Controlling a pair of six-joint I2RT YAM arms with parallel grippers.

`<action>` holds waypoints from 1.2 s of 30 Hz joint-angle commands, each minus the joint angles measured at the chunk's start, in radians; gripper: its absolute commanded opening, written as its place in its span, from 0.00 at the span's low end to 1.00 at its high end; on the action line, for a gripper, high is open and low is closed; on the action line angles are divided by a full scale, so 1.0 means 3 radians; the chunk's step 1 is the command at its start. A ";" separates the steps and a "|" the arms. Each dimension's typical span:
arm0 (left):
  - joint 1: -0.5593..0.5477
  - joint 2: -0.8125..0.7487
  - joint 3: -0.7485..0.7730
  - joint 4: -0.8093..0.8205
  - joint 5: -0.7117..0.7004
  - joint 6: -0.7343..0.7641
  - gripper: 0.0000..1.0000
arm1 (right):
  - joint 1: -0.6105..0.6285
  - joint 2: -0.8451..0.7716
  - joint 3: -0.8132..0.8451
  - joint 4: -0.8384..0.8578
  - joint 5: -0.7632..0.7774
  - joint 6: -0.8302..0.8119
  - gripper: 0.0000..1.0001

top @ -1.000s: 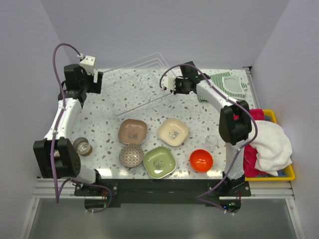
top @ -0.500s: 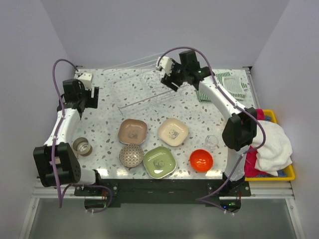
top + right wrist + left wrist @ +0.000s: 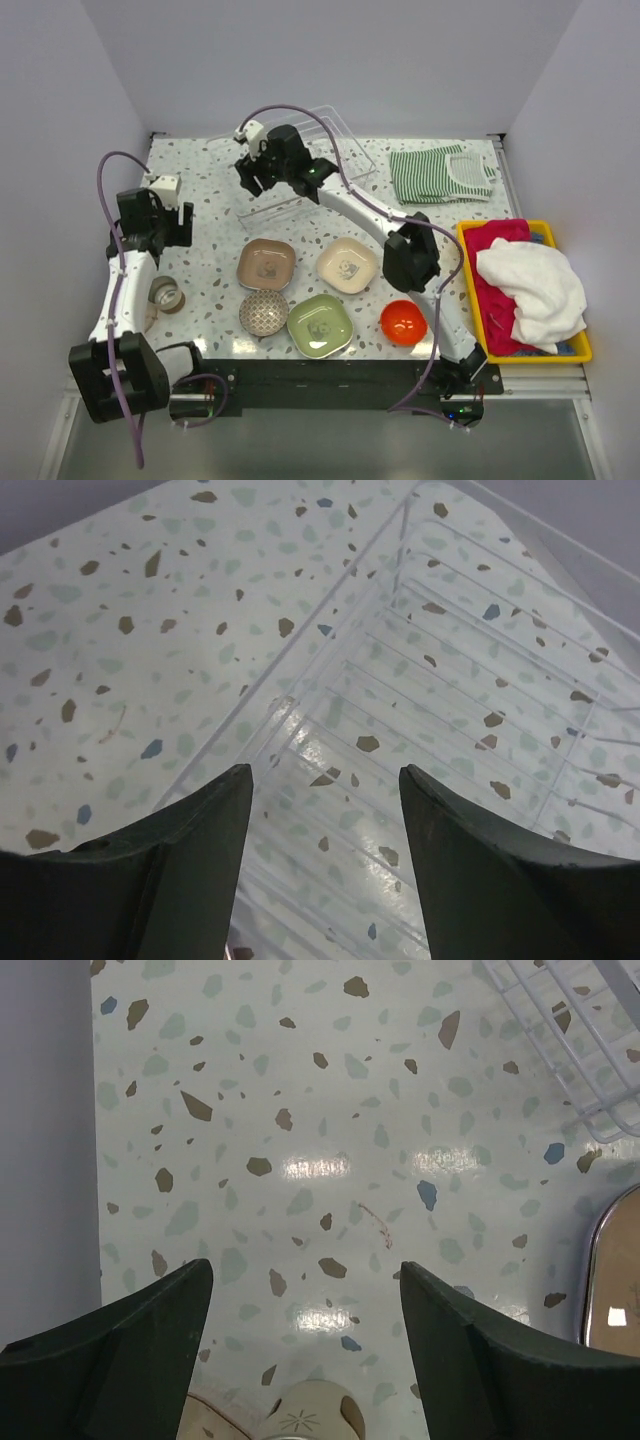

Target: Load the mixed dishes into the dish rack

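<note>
Top external view: the dish rack (image 3: 340, 135) sits at 12 o'clock on the table, with the mixed dishes (image 3: 348, 265) bunched toward 6. I have the left gripper spread wide and the right gripper part open, both holding nothing. The brown plate (image 3: 266, 263) looks stiff, glazed and breakable; I judge its rim the best hold. The rack's clear wires barely show, and the left arm partly masks a small cup (image 3: 165, 295).

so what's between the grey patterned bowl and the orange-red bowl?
The green plate, alone, in the top external view. It lies close beside the grey patterned bowl; bare table separates it from the orange-red bowl.
</note>
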 commanded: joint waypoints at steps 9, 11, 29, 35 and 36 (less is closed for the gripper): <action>0.0037 -0.0505 0.0192 -0.0720 -0.0175 0.0061 0.83 | 0.0436 0.0282 0.0484 0.0219 0.0780 0.0245 0.57; 0.0037 -0.0536 0.0212 -0.0736 -0.0129 -0.0021 0.83 | 0.0446 0.0277 0.0505 0.0265 0.0923 0.0276 0.56; -0.0346 0.0250 0.0356 -0.0154 0.1129 -0.0313 0.62 | -0.1041 -0.0214 0.0080 0.0040 0.1241 -0.0844 0.71; -0.0541 0.0629 0.0207 -0.0066 0.1696 -0.0067 0.31 | -0.1317 -0.0208 -0.0098 -0.0067 0.1241 -0.0921 0.71; -0.0581 0.0670 0.0202 -0.0061 0.1752 -0.0021 0.28 | -0.1338 -0.0224 -0.0134 -0.0072 0.1226 -0.0905 0.71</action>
